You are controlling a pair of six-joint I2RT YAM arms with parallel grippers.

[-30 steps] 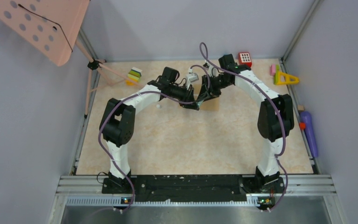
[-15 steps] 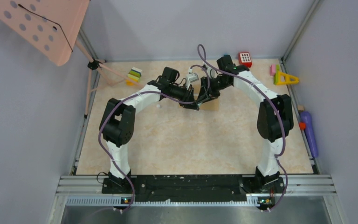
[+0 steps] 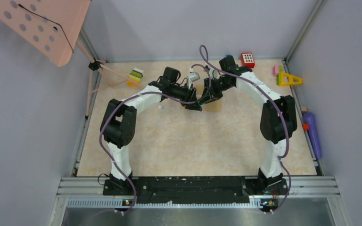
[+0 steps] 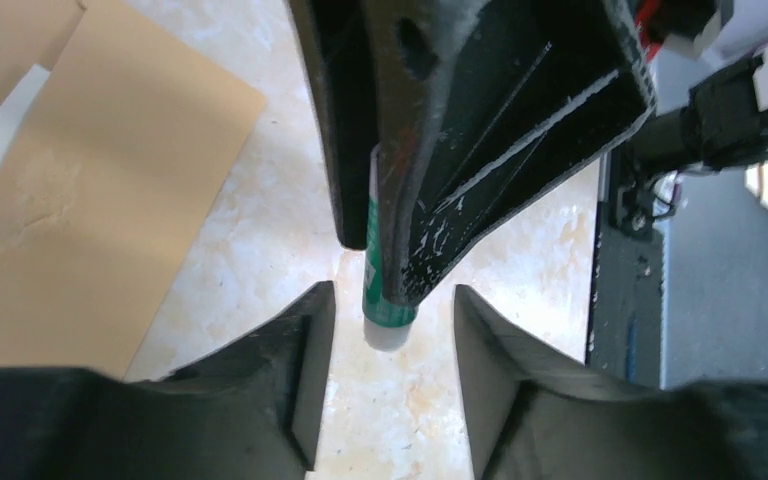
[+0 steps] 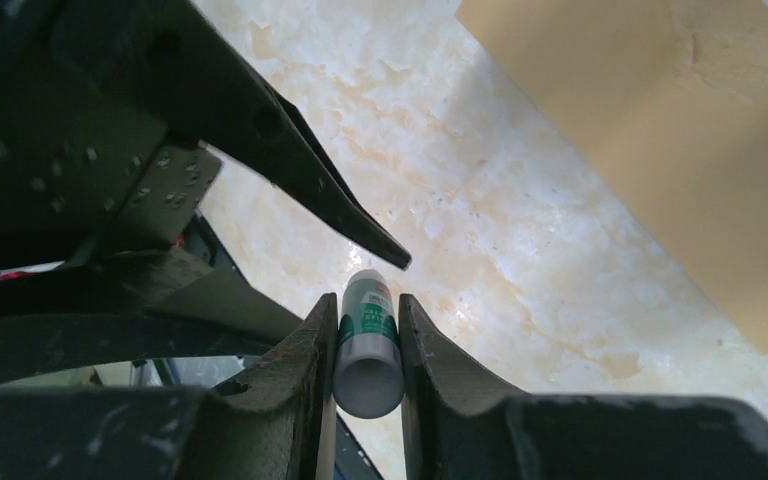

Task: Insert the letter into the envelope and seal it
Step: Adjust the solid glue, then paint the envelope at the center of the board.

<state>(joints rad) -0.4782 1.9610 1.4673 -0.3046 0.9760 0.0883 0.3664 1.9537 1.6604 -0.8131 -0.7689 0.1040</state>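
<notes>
On the counter (image 3: 193,141) both arms meet at the far middle and cover most of the envelope (image 3: 213,107). It lies flat there with only a near corner showing from overhead, and each wrist view cuts it off at the frame edge. My right claw (image 5: 365,300) is pinching a green-and-white glue stick (image 5: 368,352), while my left claw (image 4: 390,295) stands spread either side of the stick's tip, apparently not touching it. Against a second ago, the overhead view shows the right arm's wrist nudged slightly left and little else.
</notes>
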